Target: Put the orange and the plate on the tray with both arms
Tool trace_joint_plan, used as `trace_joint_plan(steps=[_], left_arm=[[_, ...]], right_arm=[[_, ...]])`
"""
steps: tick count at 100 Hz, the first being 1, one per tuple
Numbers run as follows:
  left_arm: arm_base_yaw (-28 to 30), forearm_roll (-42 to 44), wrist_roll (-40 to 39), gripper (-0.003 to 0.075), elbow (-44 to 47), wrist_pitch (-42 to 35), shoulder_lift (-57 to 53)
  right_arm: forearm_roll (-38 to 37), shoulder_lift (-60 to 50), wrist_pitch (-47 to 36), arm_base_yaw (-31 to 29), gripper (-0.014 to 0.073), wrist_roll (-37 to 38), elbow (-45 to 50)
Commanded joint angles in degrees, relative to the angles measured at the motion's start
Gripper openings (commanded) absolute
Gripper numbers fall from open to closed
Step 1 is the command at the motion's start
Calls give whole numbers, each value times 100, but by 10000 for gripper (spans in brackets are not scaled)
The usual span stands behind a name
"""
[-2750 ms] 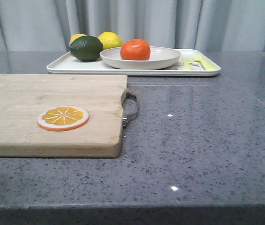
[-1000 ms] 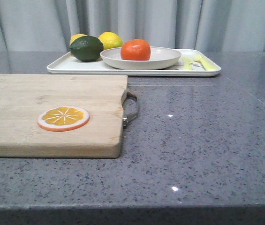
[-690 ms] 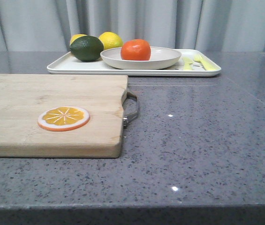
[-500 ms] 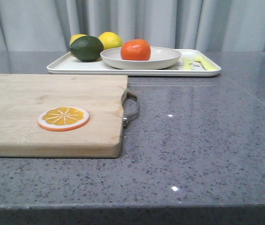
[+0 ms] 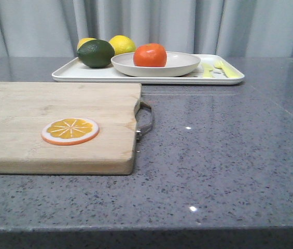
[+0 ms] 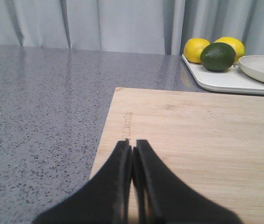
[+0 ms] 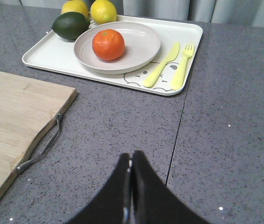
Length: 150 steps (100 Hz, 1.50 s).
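Observation:
The orange (image 5: 149,55) lies in the off-white plate (image 5: 180,66), and the plate rests on the long white tray (image 5: 68,72) at the back of the table. The right wrist view shows the orange (image 7: 108,44), the plate (image 7: 141,49) and the tray (image 7: 47,53) too. My left gripper (image 6: 133,144) is shut and empty over the near left part of the wooden cutting board (image 6: 206,135). My right gripper (image 7: 131,156) is shut and empty above the bare grey table, well short of the tray. Neither gripper shows in the front view.
A dark green lime (image 5: 95,53) and two yellow lemons (image 5: 121,44) sit at the tray's left end. Yellow-green cutlery lies at its right end. The cutting board (image 5: 42,114) with a metal handle (image 5: 145,120) carries an orange slice disc (image 5: 69,130).

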Motion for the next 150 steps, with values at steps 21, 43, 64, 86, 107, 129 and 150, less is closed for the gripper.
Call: trace_joint_plan(steps=[21,43,64,86,107,129,150], left_arm=[[12,1,-45,-20,49,-407,-197],[12,1,-45,-20,49,-407,-197],[12,1,-45,-20,49,-407,-197],[12,1,-45,-20,49,-407,-197],[12,1,-45,-20,49,-407,-197],[12,1,-45,-20,49,-407,-197],[12,1,-45,-20,49,-407,-197]], right_arm=[[-124,23,-810,0,-38,-56,-134],[-413,21,-2214,-19,-38,-56,214],[-845,-425,-3926,-445,-38,-56,1368],[-872,-1251,-4107,-1285,-38,-51,2392],[-872,-2061,-4100,-1846,-38,112,3288],[-872,-2815,-4094,-2140,-38,121,4072],[-872,-3588,-3729,-2140,-38,297,4499]])
